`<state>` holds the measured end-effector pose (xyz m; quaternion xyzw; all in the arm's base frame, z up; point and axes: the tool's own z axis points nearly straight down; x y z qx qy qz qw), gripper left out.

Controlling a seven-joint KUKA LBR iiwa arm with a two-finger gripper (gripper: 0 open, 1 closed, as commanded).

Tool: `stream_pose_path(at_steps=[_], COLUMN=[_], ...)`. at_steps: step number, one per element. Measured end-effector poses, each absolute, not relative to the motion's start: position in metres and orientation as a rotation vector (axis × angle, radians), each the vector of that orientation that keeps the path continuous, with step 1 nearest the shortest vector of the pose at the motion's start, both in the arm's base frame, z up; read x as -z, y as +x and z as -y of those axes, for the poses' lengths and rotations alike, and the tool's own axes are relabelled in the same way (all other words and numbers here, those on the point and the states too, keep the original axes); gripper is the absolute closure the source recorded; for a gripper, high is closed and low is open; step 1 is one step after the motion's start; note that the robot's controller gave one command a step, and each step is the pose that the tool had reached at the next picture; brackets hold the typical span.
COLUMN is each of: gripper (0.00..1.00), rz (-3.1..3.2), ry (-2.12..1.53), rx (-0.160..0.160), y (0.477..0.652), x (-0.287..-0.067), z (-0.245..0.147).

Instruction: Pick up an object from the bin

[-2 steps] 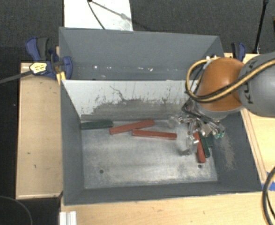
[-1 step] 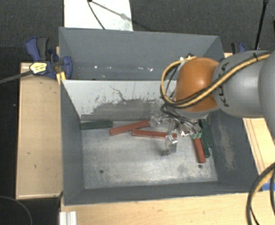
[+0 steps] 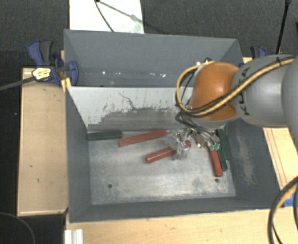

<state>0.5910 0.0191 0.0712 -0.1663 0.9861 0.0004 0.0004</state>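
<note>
Centrally on the floor of the grey bin point(image 3: 154, 55) lies a short red stick point(image 3: 159, 156), tilted so that its right end sits slightly higher than its left. The gripper point(image 3: 182, 147) is down at that right end, touching it or very nearly so. Its metal tip is crowded under the wrist, so it cannot be told whether the gripper is open, closed or clamped on anything. A small red patch just right of the tip may be part of a stick, but the view is too poor to say.

Directly above the gripper, and up and to the right of the short red stick, is the round orange cover point(image 3: 212, 90) of the wrist, looped by yellow-and-black cables point(image 3: 260, 72). The grey arm point(image 3: 283, 95) runs off further to the right.

Just above and left of the short red stick, close to it but apart, lies a long red stick point(image 3: 141, 138), nearly level. A dark green stick point(image 3: 104, 134) continues the line further left, its end meeting the long red stick's left end.

Right of the short red stick, beyond the gripper, a slanting red stick point(image 3: 216, 164) lies near the bin's right wall. A green bar point(image 3: 224, 154) lies alongside it on its far side, and the two appear to touch.
</note>
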Motion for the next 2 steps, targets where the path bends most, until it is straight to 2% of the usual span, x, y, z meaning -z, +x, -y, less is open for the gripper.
stream_pose_path(at_steps=[1,2], gripper=[1.00,1.00], rz=[-3.080,-2.759], ry=[-0.563,-1.482], rx=[0.001,0.003], y=[0.568,0.563], x=[-0.189,-0.303], z=[-0.036,-0.073])
